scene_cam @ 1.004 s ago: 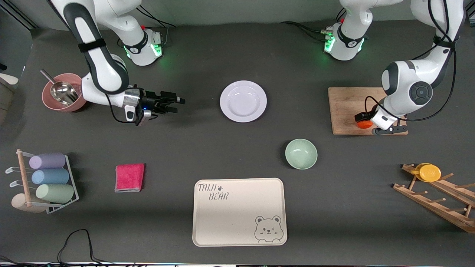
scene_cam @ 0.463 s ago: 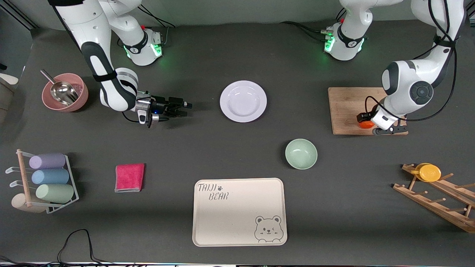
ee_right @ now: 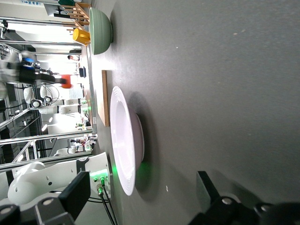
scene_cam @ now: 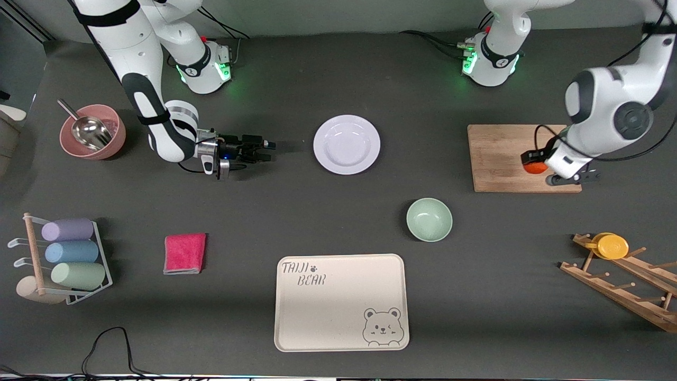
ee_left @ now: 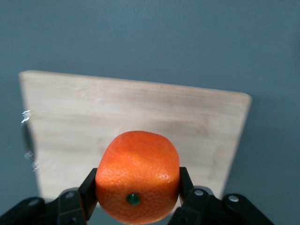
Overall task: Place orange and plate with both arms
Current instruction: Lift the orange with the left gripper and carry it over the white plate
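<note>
The orange (scene_cam: 536, 168) hangs just above the wooden cutting board (scene_cam: 494, 156), with my left gripper (scene_cam: 535, 164) shut on it. In the left wrist view both black fingers press the sides of the orange (ee_left: 138, 173), stem end facing the camera, and the board (ee_left: 117, 108) lies beneath. The pale plate (scene_cam: 346, 144) rests in the middle of the table. My right gripper (scene_cam: 266, 147) hovers low beside the plate, toward the right arm's end, open with nothing in it. In the right wrist view the plate (ee_right: 123, 140) stands ahead of the spread fingers (ee_right: 75, 197).
A mint-green bowl (scene_cam: 429, 219) and a beige bear tray (scene_cam: 341, 301) lie nearer the camera than the plate. A pink bowl with a scoop (scene_cam: 92, 132), a pink cloth (scene_cam: 184, 253) and a cup rack (scene_cam: 63, 254) sit at the right arm's end. A wooden rack with a yellow mug (scene_cam: 611, 246) sits at the left arm's end.
The left gripper shut on the orange and raised it off the board, shifting toward the left arm's end. The right gripper moved closer to the plate.
</note>
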Action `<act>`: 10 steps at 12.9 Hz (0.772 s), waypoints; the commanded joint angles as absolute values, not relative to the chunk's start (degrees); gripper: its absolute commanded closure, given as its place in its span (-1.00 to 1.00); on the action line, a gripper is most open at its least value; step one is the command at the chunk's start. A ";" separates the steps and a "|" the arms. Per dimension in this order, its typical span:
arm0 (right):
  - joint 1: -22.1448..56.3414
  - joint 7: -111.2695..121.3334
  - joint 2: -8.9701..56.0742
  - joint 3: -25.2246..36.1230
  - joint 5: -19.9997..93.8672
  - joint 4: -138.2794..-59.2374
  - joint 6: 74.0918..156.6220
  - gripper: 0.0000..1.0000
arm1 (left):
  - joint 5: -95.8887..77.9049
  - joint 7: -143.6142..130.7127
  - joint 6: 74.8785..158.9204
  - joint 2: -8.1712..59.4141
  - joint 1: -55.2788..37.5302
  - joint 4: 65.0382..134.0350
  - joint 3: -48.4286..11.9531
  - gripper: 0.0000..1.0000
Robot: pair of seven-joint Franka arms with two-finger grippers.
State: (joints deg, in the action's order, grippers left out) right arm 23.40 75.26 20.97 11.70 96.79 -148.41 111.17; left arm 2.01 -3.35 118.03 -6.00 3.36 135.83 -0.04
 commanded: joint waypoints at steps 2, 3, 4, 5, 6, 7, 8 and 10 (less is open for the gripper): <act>23.20 76.82 22.06 11.87 98.53 -148.62 110.04 -1.00 | 2.46 -2.63 92.81 -15.38 2.72 121.09 -1.49 1.00; 23.12 76.21 22.06 11.87 98.53 -148.62 110.04 -1.00 | 2.46 -2.64 86.90 -15.29 2.64 115.54 -1.58 1.00; 23.12 75.94 22.06 11.87 98.53 -148.62 110.04 -1.00 | 2.29 -3.25 83.27 -15.38 2.38 111.92 -2.02 1.00; 23.20 75.94 22.06 11.87 98.53 -148.62 110.04 -1.00 | 1.50 -4.03 82.10 -15.55 2.29 111.36 -2.89 1.00; 23.20 75.94 21.97 11.87 98.53 -148.62 110.04 -0.97 | 0.54 -7.52 82.09 -15.56 2.20 111.71 -4.81 1.00; 23.20 75.94 22.06 11.87 98.53 -148.62 110.04 -0.86 | -1.82 -12.34 82.61 -15.03 1.85 111.88 -7.88 1.00; 23.20 75.94 22.06 11.87 98.53 -148.62 110.04 -0.82 | -3.50 -16.74 83.66 -13.90 1.41 111.88 -11.56 1.00; 23.12 76.02 22.15 11.87 98.53 -148.62 110.04 -0.69 | -7.97 -27.37 88.04 -10.48 1.32 111.71 -19.65 1.00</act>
State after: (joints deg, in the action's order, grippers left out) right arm 23.18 75.24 21.40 11.70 96.93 -148.44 111.03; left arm -5.15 -18.16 85.61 -14.30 2.20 112.98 -13.77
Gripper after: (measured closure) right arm 0.110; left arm 0.300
